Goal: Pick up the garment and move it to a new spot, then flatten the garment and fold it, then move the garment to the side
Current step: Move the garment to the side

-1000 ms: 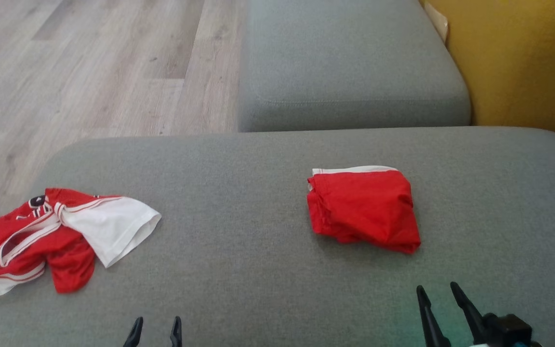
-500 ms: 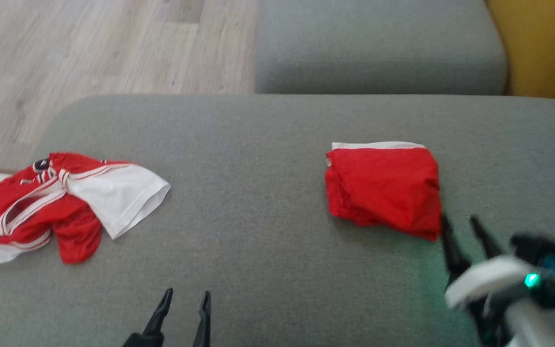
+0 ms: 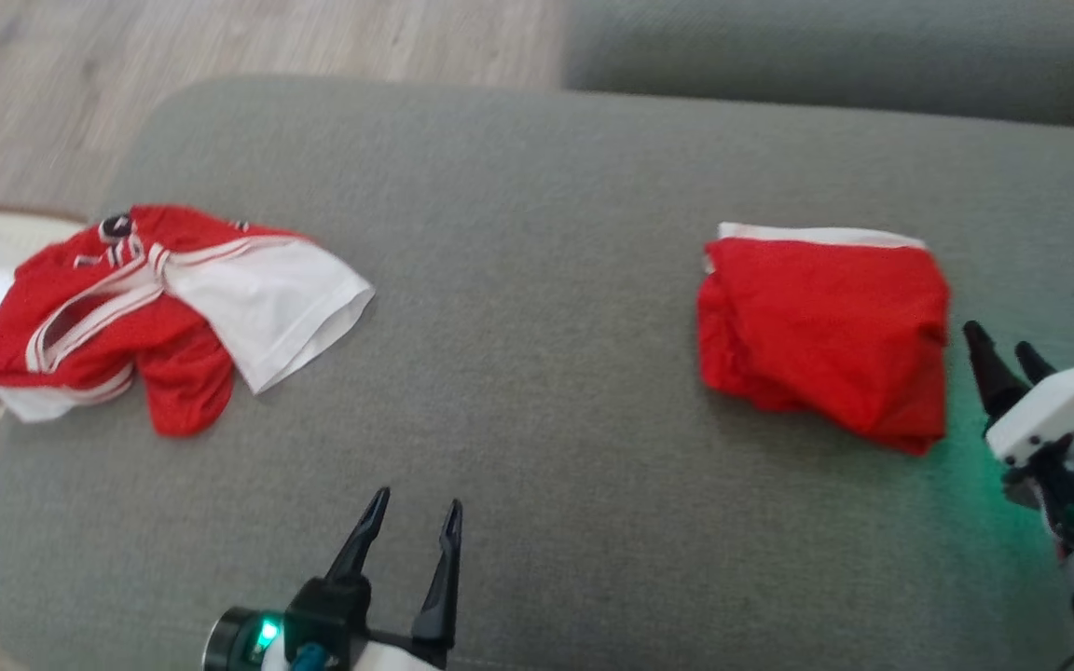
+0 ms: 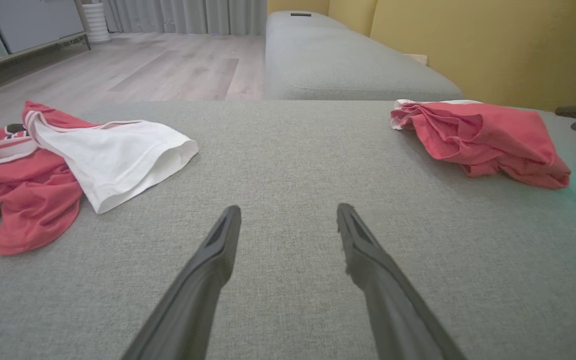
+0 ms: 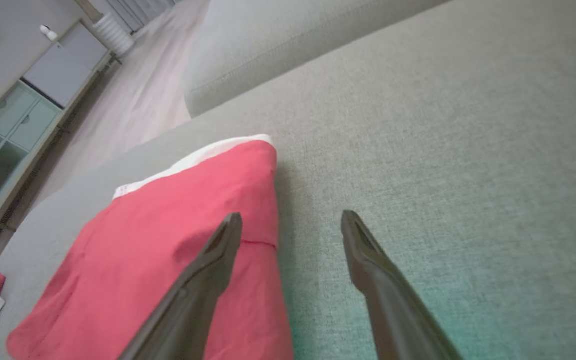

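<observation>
The folded red garment (image 3: 826, 335) is lying on the right half of a grey sofa cushion (image 3: 546, 205). Its slightly longer side is running left to right and its white-trimmed edge is facing the far side, while its near right corner is sagging toward the near edge. The right claw (image 3: 998, 340) is hovering just beside the garment's right edge with its two dark fingers spread and pinching nothing; whether one finger is touching the cloth cannot be told. The left claw (image 3: 416, 503) is standing at the near middle of the cushion, fingers spread and empty, pointing far, well apart from both garments. A crumpled red-and-white jersey (image 3: 155, 308) is sprawling at the cushion's left edge.
</observation>
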`<state>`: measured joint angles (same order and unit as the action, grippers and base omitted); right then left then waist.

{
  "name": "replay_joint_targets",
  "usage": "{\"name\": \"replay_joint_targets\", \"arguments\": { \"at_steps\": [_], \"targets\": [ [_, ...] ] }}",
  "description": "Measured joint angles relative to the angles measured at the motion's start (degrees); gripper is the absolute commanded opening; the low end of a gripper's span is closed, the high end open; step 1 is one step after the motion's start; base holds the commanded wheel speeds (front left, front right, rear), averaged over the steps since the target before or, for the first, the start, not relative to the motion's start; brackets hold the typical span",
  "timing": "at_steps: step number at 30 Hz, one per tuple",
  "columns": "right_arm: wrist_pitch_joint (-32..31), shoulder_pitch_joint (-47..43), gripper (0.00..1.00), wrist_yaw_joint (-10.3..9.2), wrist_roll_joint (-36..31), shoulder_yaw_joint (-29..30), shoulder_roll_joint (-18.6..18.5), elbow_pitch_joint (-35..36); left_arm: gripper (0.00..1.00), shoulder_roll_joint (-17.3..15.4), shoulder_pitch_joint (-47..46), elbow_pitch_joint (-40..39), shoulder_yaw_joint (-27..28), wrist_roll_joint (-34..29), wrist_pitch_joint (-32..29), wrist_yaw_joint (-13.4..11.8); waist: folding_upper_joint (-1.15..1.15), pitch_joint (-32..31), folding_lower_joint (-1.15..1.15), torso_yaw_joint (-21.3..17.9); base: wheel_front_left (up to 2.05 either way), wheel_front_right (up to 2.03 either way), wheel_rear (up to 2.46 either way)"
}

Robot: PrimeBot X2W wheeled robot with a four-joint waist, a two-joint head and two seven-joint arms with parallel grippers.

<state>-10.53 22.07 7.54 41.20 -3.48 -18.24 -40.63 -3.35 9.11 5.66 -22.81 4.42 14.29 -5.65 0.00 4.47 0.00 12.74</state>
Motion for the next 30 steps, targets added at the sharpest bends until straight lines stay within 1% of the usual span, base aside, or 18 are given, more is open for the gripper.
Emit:
{"name": "replay_joint_targets", "arguments": {
  "at_steps": [4, 7, 9, 10, 11, 14, 16, 22, 27, 30],
  "targets": [
    [-1.6, 2.3, 1.0, -0.01, 2.8, -0.2, -1.0, -3.0, 1.0, 0.0, -1.6, 0.0, -1.2, 0.8, 0.0, -1.0, 0.0, 2.2, 0.0, 1.3, 0.0, 0.0, 0.0],
    [-2.7, 3.4, 1.0, -0.01, 4.2, -1.9, -1.6, -3.7, 1.0, 0.0, -2.5, 0.1, -2.4, 0.9, 0.0, -1.5, 0.0, 3.5, 0.0, 2.0, 0.0, 0.0, 0.0],
    [-3.1, 4.0, 0.99, -0.01, 4.7, -4.0, -2.2, -4.4, 1.0, 0.0, -3.2, 0.2, -2.9, 1.2, 0.0, -2.0, 0.0, 4.8, 0.0, 2.4, 0.0, 0.0, 0.0],
    [-3.2, 4.1, 0.4, -0.01, 5.2, -4.5, -2.3, -4.6, 1.0, 0.0, -3.6, 0.3, -3.1, 1.3, 0.0, -2.2, 0.0, 5.1, 0.0, 2.5, 0.0, 0.0, 0.0],
    [-3.6, 4.2, 0.01, -0.01, 5.7, -5.2, -2.4, -4.6, 1.0, 0.1, -4.0, 0.3, -3.4, 1.3, 0.0, -2.3, 0.0, 5.4, 0.0, 2.6, 0.0, 0.0, 0.0],
    [-3.3, 4.4, 0.0, 0.0, 6.4, -6.9, -3.2, -4.3, 1.0, 0.1, -4.8, 0.3, -3.9, 1.5, 0.0, -2.7, 0.0, 6.0, 0.0, 2.4, 0.0, 0.0, 0.0],
    [-1.8, 4.4, 0.0, 0.0, 6.4, -7.7, -4.6, -3.8, 1.0, 0.1, -4.9, 0.3, -3.9, 1.5, 0.0, -2.9, 0.0, 6.2, 0.0, 1.7, 0.0, 0.0, 0.0],
    [-0.8, 5.3, 0.0, -0.01, 5.0, -10.1, -12.6, -2.0, 1.0, 0.1, -6.2, 0.1, -4.1, 1.4, 0.0, -3.0, 0.0, 7.5, 0.0, -1.8, 0.0, 0.0, 0.0],
    [-0.7, 9.8, 0.0, 0.0, 1.2, -11.7, -20.8, -0.8, 1.0, 0.1, -10.6, -0.7, -4.5, 1.2, 0.0, -3.0, 0.0, 10.8, 0.0, -4.9, 0.0, 0.0, 0.0],
    [0.1, 13.1, 0.0, -0.01, 0.4, -11.1, -24.4, -1.0, 1.0, 0.1, -13.8, -1.1, -5.0, 0.8, 0.0, -2.9, 0.0, 13.5, 0.0, -6.4, 0.0, 0.0, 0.0]
  ]
}}
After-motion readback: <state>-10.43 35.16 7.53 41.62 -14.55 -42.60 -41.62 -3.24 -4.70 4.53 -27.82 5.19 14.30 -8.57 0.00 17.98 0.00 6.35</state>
